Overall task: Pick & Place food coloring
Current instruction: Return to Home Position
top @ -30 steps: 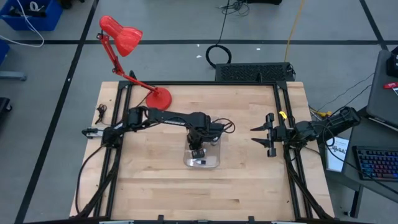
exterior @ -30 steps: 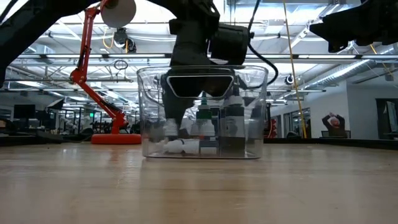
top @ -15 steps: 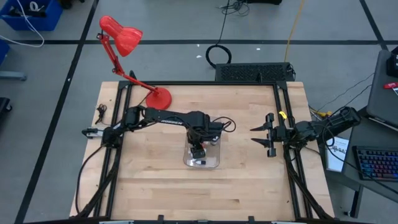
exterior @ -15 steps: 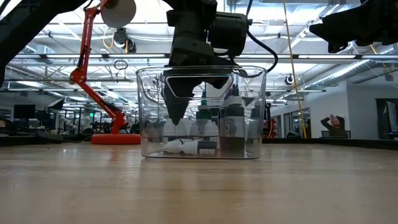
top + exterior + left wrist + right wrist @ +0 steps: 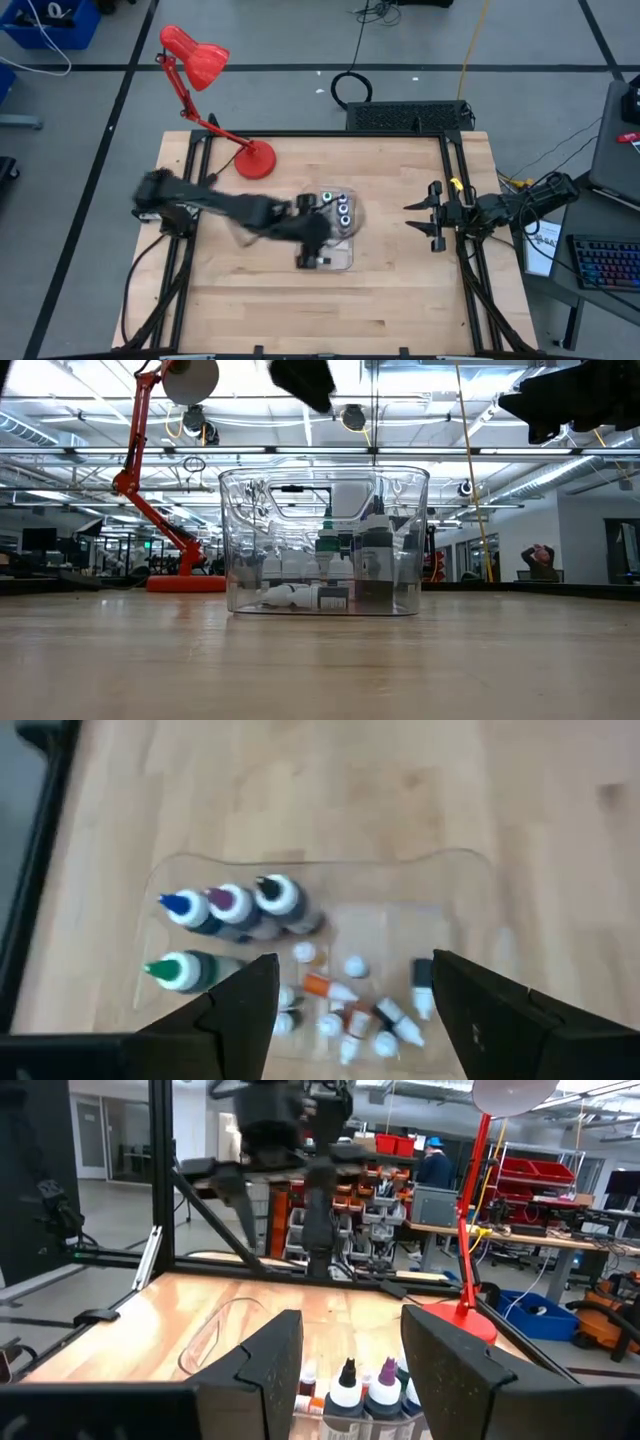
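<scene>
The food coloring (image 5: 228,903) stands and lies in a clear plastic tray (image 5: 350,252) at the table's middle. Upright bottles with blue, purple, black and green tops fill one end of the tray. Several tiny bottles (image 5: 350,1010) lie on its floor. In the low view the bottles (image 5: 345,560) show through the tray wall (image 5: 240,540). My left gripper (image 5: 350,995) hangs open above the tray, slanting down at it, and holds nothing; it shows blurred in the high view (image 5: 312,235) and at the top of the low view (image 5: 305,380). My right gripper (image 5: 420,218) waits open at the table's right side.
A red desk lamp (image 5: 255,157) stands on the table's far left part, its head (image 5: 195,55) out beyond the far edge. Black frame rails (image 5: 455,200) run along the left, right and far sides. Bare wood (image 5: 320,310) lies between the tray and the near edge.
My left gripper, which stood down inside the tray, has opened and risen quickly up out of it, tipping from pointing nearly straight down to a slant. The bottles and the tray have stayed in place.
</scene>
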